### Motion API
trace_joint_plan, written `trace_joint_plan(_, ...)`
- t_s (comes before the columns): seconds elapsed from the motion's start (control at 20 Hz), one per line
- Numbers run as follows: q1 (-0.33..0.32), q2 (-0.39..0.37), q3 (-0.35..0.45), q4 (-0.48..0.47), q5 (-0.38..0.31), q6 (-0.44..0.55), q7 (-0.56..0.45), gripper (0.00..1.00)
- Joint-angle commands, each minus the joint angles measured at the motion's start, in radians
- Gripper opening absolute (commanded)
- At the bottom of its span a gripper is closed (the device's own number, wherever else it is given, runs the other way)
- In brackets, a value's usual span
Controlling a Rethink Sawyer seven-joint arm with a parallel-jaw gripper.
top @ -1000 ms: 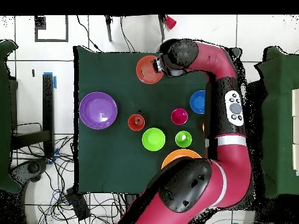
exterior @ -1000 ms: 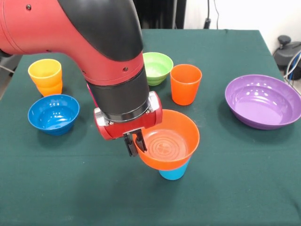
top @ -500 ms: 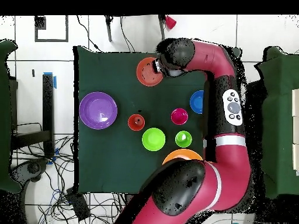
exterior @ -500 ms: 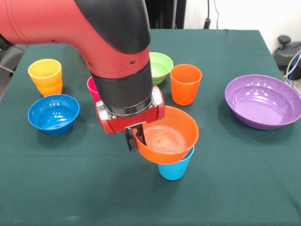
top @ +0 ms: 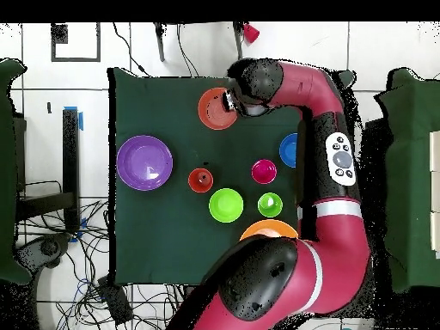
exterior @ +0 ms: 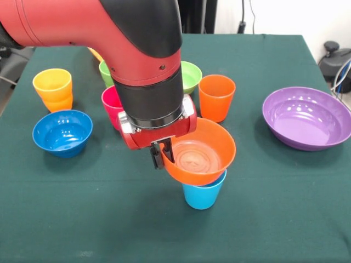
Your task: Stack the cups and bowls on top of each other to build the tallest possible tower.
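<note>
Gripper (exterior: 163, 156) clamped on rim of glossy orange plastic bowl (exterior: 198, 157), now lifted a bit & tilted above small light-blue plastic cup (exterior: 203, 193), so stack's not seated yet.

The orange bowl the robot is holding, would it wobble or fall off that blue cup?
Probably wobbly: the orange bowl is much wider than the light blue cup under it. It looks glossy, so likely slippery. The gripper pinches only one rim, and the bowl hangs tilted, so it seems light.
</note>
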Motion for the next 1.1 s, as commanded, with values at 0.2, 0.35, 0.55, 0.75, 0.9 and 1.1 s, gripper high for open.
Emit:
trace_joint_plan(0.2,0.023,0.001,-0.049,0.095,0.021,-0.028,0.119,0.0)
trace_joint_plan(0.35,0.017,0.002,-0.047,0.103,0.032,-0.04,0.112,0.0)
trace_joint_plan(0.55,0.014,0.009,-0.047,0.099,0.051,-0.044,0.111,0.0)
trace_joint_plan(0.75,0.027,0.005,-0.066,0.094,0.049,-0.04,0.124,0.0)
trace_joint_plan(0.9,0.027,-0.003,-0.068,0.116,0.051,-0.063,0.136,0.0)
trace_joint_plan(1.1,0.019,-0.004,-0.062,0.136,0.063,-0.09,0.137,0.0)
